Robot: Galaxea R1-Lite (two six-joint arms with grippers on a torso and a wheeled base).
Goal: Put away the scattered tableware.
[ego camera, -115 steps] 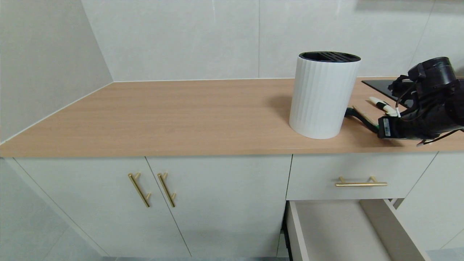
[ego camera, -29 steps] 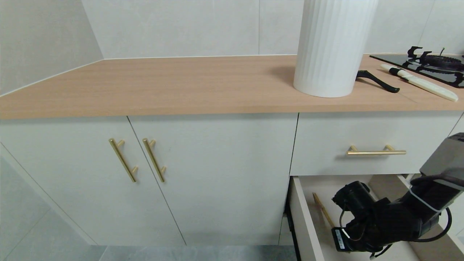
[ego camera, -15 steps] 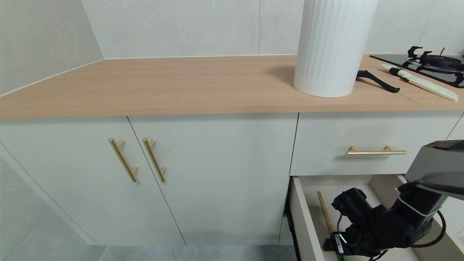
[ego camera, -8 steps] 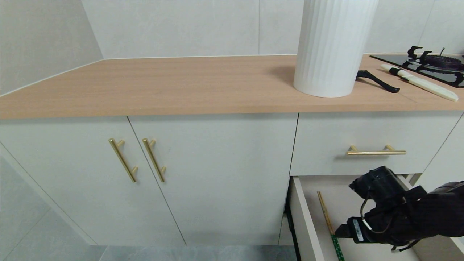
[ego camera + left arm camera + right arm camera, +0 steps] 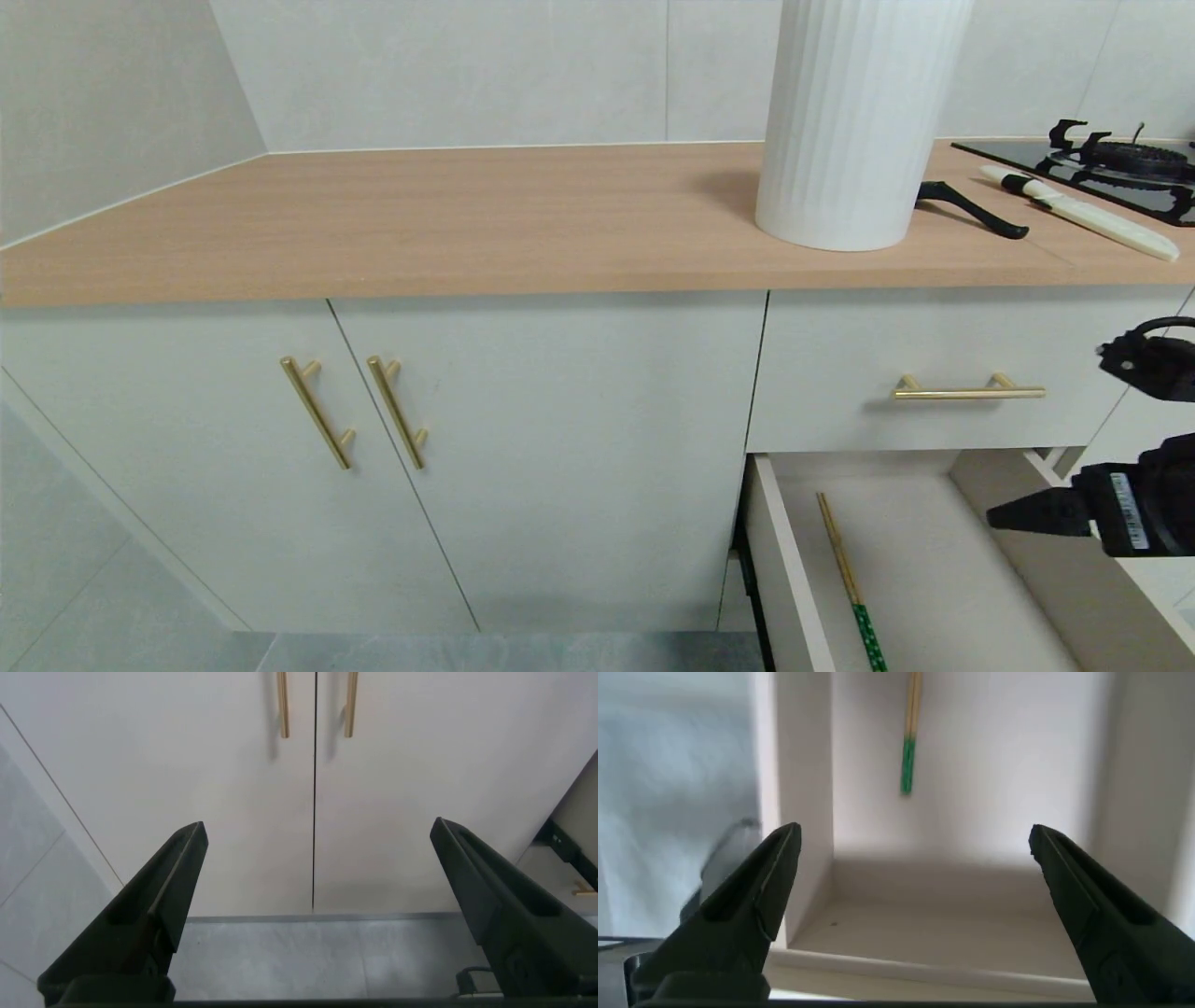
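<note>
At the right end of the bench, below its front edge, the right gripper (image 5: 1013,512) hangs over the right wall of the pulled-out lower drawer (image 5: 782,569), its arm coming in from the right and its fingers pointing left across the drawer. In the right wrist view its fingers (image 5: 752,905) stand wide apart with nothing between them. The chopsticks (image 5: 845,571) lie flat on the drawer floor just beside the left wall, parallel to it, green ends toward the drawer's front; a broad strip of floor separates them from the gripper. The left gripper (image 5: 316,917) is low, facing the two cupboard doors (image 5: 411,793), fingers likewise spread around nothing.

On the bench, near the front edge toward its right end, stands a white ribbed pot (image 5: 857,121); a black-handled tool (image 5: 976,210) pokes out from behind it, and a white knife (image 5: 1088,217) lies near the stove (image 5: 1116,166). A white label (image 5: 1125,510) on the right gripper carries print too small to read.
</note>
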